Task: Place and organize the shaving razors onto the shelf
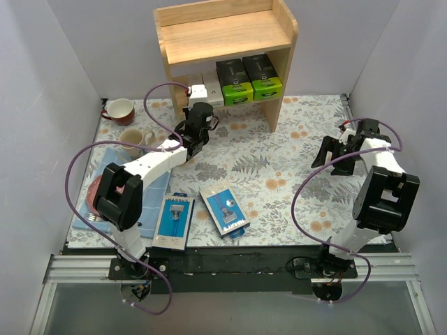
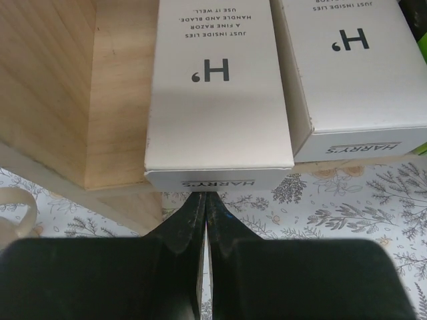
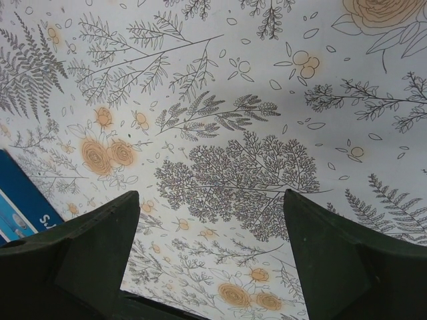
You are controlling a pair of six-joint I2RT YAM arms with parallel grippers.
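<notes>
The wooden shelf (image 1: 223, 35) stands at the back. On its lower tier sit two white razor boxes (image 1: 206, 93) and two black boxes with lime-green ends (image 1: 249, 78). My left gripper (image 1: 196, 105) is shut and empty, its tips (image 2: 203, 197) pressed against the front end of the left white box (image 2: 217, 87), which sits a little further out than the right white box (image 2: 353, 67). Two flat blue razor packs (image 1: 173, 220) (image 1: 224, 209) lie on the cloth near the front. My right gripper (image 1: 332, 159) hovers open and empty at the right, over bare floral cloth (image 3: 210, 195).
A red mug (image 1: 120, 110) and a beige mug (image 1: 137, 139) stand left of the shelf. A blue mat (image 1: 152, 195) with a pink plate (image 1: 93, 190) lies under the left arm. The shelf's side panel (image 2: 40, 87) is just left of my left gripper. Grey walls close in both sides.
</notes>
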